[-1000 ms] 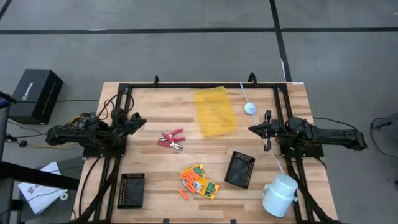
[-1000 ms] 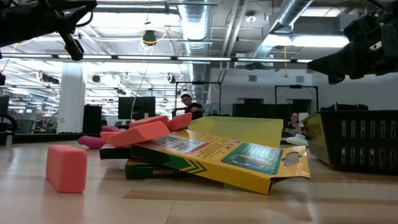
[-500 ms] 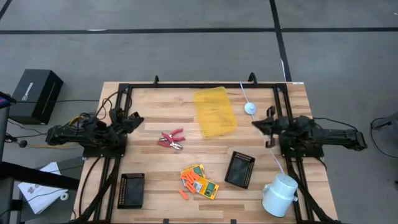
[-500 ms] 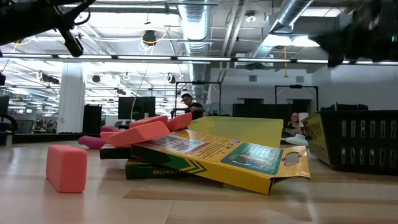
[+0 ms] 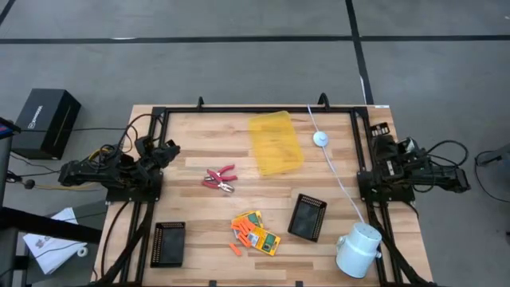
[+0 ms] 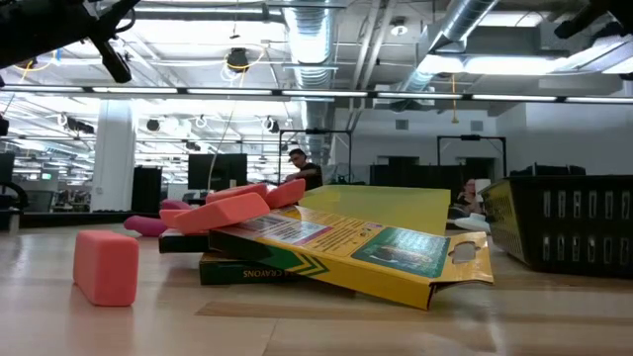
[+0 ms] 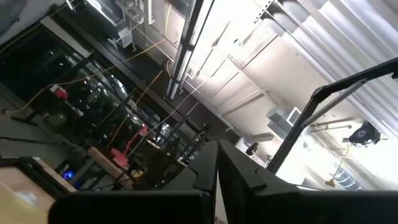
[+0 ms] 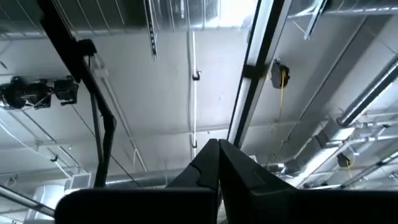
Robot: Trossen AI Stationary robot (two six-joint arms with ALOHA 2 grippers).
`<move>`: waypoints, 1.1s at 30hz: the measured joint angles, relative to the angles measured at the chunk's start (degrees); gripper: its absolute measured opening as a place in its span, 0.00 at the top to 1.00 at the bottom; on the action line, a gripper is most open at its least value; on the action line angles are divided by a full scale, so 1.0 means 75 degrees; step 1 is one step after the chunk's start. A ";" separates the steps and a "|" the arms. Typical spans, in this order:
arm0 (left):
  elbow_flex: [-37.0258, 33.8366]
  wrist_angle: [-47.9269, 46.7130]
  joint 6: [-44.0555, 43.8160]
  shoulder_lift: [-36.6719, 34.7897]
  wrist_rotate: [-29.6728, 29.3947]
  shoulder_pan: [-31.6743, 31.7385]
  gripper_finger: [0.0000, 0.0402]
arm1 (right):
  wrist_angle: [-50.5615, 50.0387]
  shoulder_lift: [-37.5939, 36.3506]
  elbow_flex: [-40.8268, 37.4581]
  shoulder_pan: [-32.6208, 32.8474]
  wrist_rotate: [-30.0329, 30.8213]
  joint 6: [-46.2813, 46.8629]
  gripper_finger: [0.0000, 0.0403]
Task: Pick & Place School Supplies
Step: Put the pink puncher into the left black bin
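Note:
Two flat yellow-and-green card boxes (image 5: 261, 232) lie stacked near the table's near edge, and the low view shows the upper box (image 6: 348, 246) leaning across the lower one. Short orange sticks (image 5: 239, 233) lie on and beside them; one stick (image 6: 105, 265) stands on the wood. The red-handled pliers (image 5: 219, 178) lie flat mid-table. My left gripper (image 5: 166, 148) hovers shut at the left rail, tipped upward (image 7: 217, 157). My right gripper (image 5: 377, 144) is folded back at the right rail, shut and pointing at the ceiling (image 8: 218, 149).
A translucent yellow tray (image 5: 276, 142) lies at the far middle. One black ribbed tray (image 5: 307, 216) sits right of the boxes, another (image 5: 168, 243) at the near left. A white ball (image 5: 319, 138) on a cord and a white cylinder (image 5: 358, 249) are on the right side.
My right arm has drawn back from over the table toward the right edge and folded up, its gripper tipping upward. My left gripper has pulled back a little toward the left edge. Nothing on the table has moved.

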 joint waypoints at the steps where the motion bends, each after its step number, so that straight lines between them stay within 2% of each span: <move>1: 0.0000 0.0012 -0.0003 0.0029 0.0018 0.0000 0.98 | -0.0111 0.0002 0.0000 0.0000 0.0162 0.0023 1.00; 6: 0.0000 0.0050 -0.0269 0.0417 0.0062 0.0000 0.98 | -0.1028 0.0017 0.0000 0.0000 0.1716 0.1143 1.00; 8: 0.0000 0.0074 -0.0449 0.0673 0.0065 0.0000 0.98 | -0.1388 0.0018 0.0000 0.0000 0.1970 0.1537 1.00; 12: 0.0246 0.0083 -0.0651 0.1498 0.0075 0.0000 0.98 | -0.1517 0.0429 0.0142 0.0000 0.2001 0.2188 1.00; 15: 0.0759 0.0122 -0.0266 0.2449 0.0321 0.0003 0.98 | -0.1509 0.1149 0.0628 0.0000 0.2001 0.2230 1.00; 23: 0.2484 0.0037 0.0435 0.5790 0.1491 0.0006 0.98 | -0.1676 0.3494 0.2319 -0.0181 0.2001 0.1395 1.00; 27: 0.3448 -0.0210 0.1241 0.7321 0.2089 0.0006 0.98 | -0.2085 0.4374 0.3030 -0.0337 0.1864 0.1367 1.00; 30: 0.4124 -0.0636 0.1719 0.8222 0.2579 0.0006 0.98 | -0.2349 0.4747 0.3413 -0.0411 0.1883 0.1173 1.00; 33: 0.4732 -0.1247 0.2216 0.8728 0.2918 0.0006 0.98 | -0.2371 0.5129 0.3755 -0.0487 0.1886 0.0799 1.00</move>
